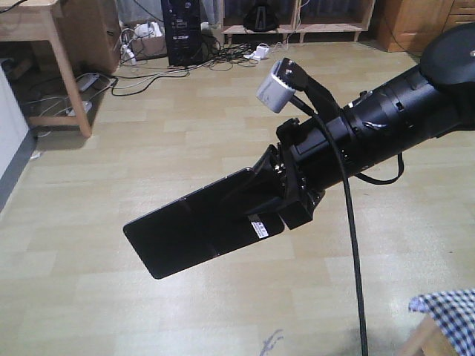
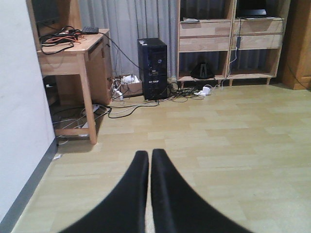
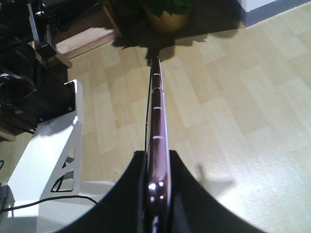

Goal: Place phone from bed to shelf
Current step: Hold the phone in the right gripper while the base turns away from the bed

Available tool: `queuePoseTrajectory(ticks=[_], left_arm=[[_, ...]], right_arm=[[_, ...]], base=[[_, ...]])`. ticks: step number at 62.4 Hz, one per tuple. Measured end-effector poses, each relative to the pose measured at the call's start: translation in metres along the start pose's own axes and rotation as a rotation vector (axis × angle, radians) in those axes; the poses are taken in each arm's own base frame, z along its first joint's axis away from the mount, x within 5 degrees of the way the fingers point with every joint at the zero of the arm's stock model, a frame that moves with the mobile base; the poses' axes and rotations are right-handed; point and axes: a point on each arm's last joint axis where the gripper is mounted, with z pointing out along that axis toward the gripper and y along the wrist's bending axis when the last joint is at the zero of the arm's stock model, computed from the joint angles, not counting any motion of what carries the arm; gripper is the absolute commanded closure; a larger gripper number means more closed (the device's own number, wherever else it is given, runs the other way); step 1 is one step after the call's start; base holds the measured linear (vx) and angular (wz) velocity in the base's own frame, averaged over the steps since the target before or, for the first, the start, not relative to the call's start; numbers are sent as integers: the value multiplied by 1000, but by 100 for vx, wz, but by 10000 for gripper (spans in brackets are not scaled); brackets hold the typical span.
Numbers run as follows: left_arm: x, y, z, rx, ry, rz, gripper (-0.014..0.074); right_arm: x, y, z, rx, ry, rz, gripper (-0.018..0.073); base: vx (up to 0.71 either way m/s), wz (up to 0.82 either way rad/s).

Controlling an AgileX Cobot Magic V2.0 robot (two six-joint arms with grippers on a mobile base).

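Pale plank flooring fills the front view. At mid-frame the right gripper pinches the phone by one end, its free end jutting lower left. A corner of the bed shows lower right.

Left wrist view: the left gripper has its fingers pressed together on nothing, and the shelf stands upper right.

Right wrist view: the phone is edge-on, clamped between the fingers.

My judgement: keep a firm grip, carry the phone level and aim for an open compartment.
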Motion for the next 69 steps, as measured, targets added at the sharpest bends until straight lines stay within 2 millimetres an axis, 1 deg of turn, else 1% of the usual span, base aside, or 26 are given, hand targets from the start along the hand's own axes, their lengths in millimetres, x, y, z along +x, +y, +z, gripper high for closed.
queuePoseTrajectory(ticks=[69], left_arm=[[0,0,0,0,0,0,595]], right_arm=[[0,0,0,0,0,0,562]], base=[[46,-14]])
